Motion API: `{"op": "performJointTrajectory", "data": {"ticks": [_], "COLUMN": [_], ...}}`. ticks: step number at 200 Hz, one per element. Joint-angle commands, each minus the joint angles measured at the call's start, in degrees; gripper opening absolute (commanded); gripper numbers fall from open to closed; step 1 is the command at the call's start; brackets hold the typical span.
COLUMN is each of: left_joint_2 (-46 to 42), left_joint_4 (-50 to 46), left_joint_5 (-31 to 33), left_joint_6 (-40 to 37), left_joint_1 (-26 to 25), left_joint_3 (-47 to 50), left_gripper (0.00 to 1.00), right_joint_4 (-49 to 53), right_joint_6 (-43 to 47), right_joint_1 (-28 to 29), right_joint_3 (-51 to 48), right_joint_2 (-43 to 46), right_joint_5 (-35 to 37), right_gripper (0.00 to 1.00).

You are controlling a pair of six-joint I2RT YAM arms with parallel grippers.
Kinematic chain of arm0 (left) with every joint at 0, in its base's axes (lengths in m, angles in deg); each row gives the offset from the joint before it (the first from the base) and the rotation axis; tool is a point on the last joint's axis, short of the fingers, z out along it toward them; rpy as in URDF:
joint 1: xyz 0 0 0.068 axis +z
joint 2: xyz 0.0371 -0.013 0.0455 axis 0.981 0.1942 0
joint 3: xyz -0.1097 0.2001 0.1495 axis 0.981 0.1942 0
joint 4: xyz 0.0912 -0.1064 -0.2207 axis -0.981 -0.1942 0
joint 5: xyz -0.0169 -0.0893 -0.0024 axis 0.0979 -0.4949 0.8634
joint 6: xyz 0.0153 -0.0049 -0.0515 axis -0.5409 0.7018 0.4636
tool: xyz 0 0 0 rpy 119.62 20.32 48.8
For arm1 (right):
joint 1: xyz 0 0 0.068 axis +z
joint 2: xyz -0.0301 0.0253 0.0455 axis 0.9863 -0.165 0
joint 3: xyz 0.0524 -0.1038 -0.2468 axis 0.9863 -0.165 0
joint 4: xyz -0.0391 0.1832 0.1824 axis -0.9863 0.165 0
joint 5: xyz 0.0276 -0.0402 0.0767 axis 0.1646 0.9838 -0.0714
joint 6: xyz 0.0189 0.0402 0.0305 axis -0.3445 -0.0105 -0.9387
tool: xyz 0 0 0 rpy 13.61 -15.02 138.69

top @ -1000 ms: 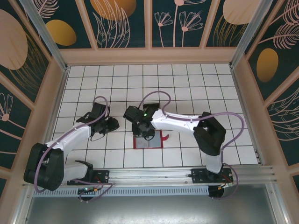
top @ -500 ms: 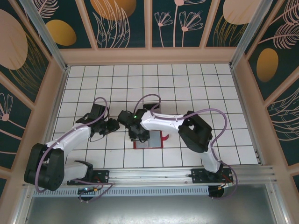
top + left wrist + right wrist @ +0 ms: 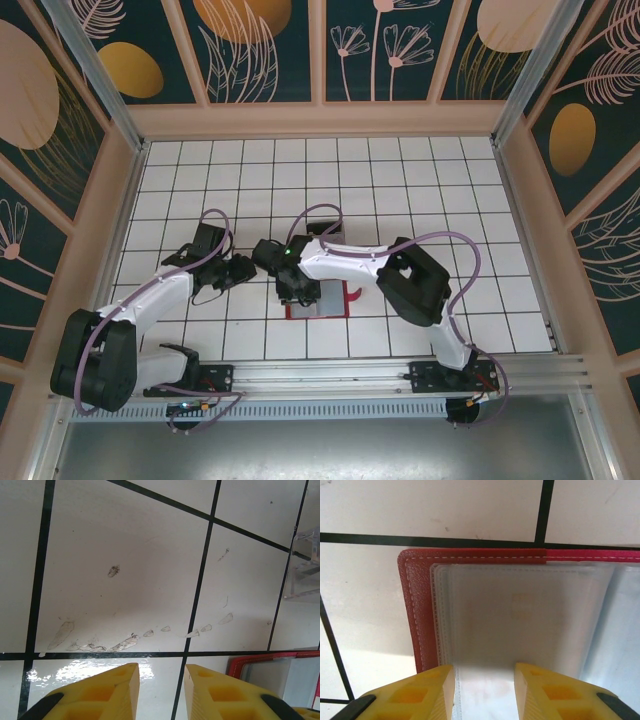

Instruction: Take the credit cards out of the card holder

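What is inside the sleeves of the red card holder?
Through the frosted top sleeve of the card holder, a pale surface with a faint orange mark shows; deeper sleeves are covered.

Table (image 3: 400,180): white tiled top, thin black grid lines, walled by pale wooden frame on three sides. Red card holder (image 3: 412,605) lies open and flat on it, near front edge, about mid-width. Grey-clear sleeves (image 3: 520,615) face up inside red stitched border. Red tab (image 3: 356,292) sticks out on holder's right side. Clear box (image 3: 307,565) rests on tiles just beside holder. Scuffs (image 3: 125,642) and small chips mark one tile near grid line.
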Motion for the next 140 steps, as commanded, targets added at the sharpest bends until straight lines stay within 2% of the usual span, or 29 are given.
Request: {"op": "performJointTrajectory", "data": {"ticks": [1,41,97,140], "left_joint_2": [-1.11,-1.12,-0.48,-0.75], "left_joint_4": [0.51,0.33,0.82,2.86], "left_joint_5": [-0.38,-0.27,-1.36,-6.89], "left_joint_6": [-1.06,-0.97,-1.57,-2.45], "left_joint_1": [0.58,0.58,0.50,0.48], "left_joint_3": [0.56,0.39,0.36,0.95], "left_gripper": [0.31,0.31,0.31,0.28], "right_joint_4": [1.33,0.52,0.06,-0.46], "right_joint_6": [0.41,0.18,-0.27,-0.54], "right_joint_1": [0.40,0.33,0.33,-0.06], "right_joint_3": [-0.72,-2.30,-2.79,-2.70], "right_joint_2": [-1.71,-1.61,0.06,2.88], "right_joint_5": [0.67,0.74,0.72,1.33], "right_gripper": [0.36,0.31,0.16,0.06]}}
